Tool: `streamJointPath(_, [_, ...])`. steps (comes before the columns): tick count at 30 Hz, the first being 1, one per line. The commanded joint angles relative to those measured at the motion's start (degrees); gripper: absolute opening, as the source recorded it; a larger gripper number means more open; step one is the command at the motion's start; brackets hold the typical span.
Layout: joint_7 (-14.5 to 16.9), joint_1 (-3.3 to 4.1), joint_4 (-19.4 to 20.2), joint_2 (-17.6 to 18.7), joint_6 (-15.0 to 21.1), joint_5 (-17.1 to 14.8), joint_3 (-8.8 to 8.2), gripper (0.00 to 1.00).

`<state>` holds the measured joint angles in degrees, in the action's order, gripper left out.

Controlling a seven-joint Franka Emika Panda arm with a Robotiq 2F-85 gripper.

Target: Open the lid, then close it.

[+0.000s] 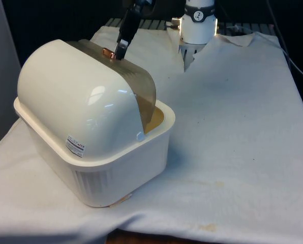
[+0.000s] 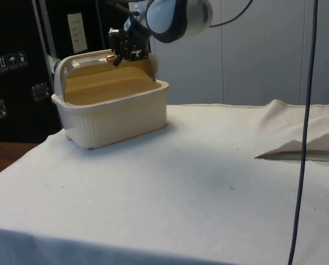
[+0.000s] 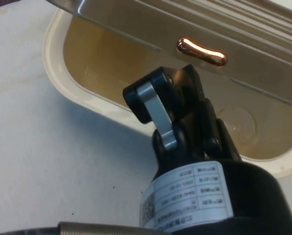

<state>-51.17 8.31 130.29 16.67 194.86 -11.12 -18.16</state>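
On the white cloth (image 1: 233,127), near the front view's left edge of the table, stood a cream bread box (image 1: 116,168) with a ribbed lower tub and a rounded cover. Its smoky translucent roll lid (image 1: 141,84) was partly raised, so the tan inside of the box (image 2: 106,88) showed in the side view. A small copper handle (image 3: 201,51) sat on the lid close to its edge. The black gripper (image 1: 122,48) hung over the top of the box, just beside this handle, with its tips very near the lid. Its fingers (image 3: 156,110) seemed pressed together in the wrist view, and they held nothing; the handle was not between them. A small label (image 1: 75,146) was stuck on the cover's side.
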Motion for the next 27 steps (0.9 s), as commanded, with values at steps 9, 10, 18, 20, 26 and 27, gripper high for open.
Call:
streamJointPath(9, [-1.7, 0.34, -1.3, 1.5, 1.3, -0.7, -0.92, 0.00])
streamJointPath(10, [-1.7, 0.00, -1.0, 0.9, 0.5, -0.1, -0.34, 0.00])
streamJointPath(18, [-3.3, 0.34, -1.8, 2.0, 1.5, -1.0, -1.20, 0.00])
streamJointPath(20, [-3.5, 0.34, -1.8, 2.0, 1.5, -1.0, -1.15, 0.00])
streamJointPath(26, [-4.1, 0.46, -2.1, 1.8, 1.4, -1.9, -1.20, 0.00])
streamJointPath(27, [-3.9, 0.00, -1.8, 1.5, 0.9, -1.1, -0.52, 0.00])
